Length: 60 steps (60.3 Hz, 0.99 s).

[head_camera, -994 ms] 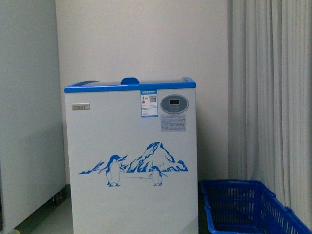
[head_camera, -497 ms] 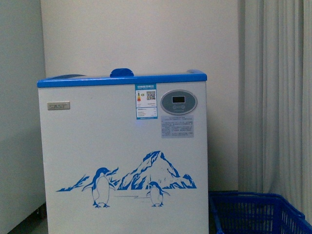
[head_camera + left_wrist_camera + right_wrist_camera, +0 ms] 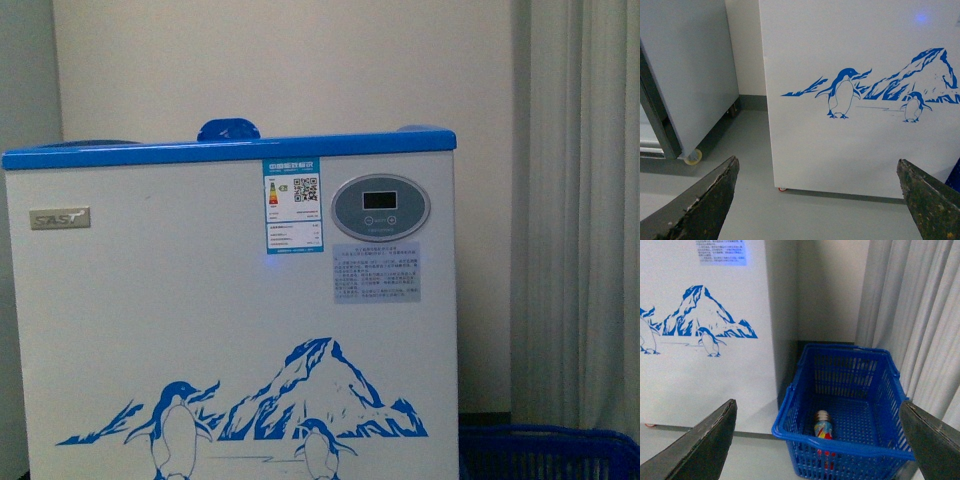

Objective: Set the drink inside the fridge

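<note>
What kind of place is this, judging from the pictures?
Probably a plain indoor back room or lab: a white chest cooler with penguin print, a blue plastic basket beside it, pale curtains and a bare wall.

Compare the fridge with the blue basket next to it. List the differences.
The fridge is a tall white box with solid walls; the basket is low, blue, with mesh walls. The fridge carries a penguin-and-mountain print and labels; the basket is plain. The basket is open-topped and shows the drink inside; the fridge's inside is hidden. Both stand side by side and have blue rims.
</note>
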### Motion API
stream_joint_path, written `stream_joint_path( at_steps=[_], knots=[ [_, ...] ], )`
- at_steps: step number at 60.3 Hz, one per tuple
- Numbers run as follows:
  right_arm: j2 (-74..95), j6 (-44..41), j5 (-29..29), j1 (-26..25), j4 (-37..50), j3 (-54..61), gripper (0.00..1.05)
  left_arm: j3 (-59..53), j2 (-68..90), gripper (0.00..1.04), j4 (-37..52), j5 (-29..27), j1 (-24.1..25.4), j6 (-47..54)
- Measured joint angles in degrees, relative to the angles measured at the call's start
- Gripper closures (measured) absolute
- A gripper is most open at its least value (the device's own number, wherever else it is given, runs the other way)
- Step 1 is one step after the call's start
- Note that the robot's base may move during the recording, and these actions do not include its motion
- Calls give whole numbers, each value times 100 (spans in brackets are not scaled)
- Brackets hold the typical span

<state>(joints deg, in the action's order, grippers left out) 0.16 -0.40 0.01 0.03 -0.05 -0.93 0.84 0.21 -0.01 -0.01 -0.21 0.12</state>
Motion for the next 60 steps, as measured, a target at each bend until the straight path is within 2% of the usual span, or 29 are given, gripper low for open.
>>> stream_joint_path(
  at_steps=[38, 40, 43, 46, 53, 60],
  knots=[
    [7, 0, 4, 0, -2, 0, 8, 0, 4, 8, 0, 2, 0, 0],
    [170, 120, 264, 55, -284, -81, 8, 0, 7, 8, -2, 2, 0, -2],
    [848, 278, 658, 55, -1147, -498, 8, 0, 7, 8, -2, 2, 0, 0],
    [1635, 297, 669, -140, -1349, -748, 8, 0, 4, 8, 0, 2, 0, 0],
    [3866, 295, 247, -732, -540, -1154, 8, 0, 4, 8, 0, 2, 0, 0],
    [5825, 127, 227, -1008, 448, -1613, 8, 0, 4, 8, -2, 2, 0, 0]
  ],
)
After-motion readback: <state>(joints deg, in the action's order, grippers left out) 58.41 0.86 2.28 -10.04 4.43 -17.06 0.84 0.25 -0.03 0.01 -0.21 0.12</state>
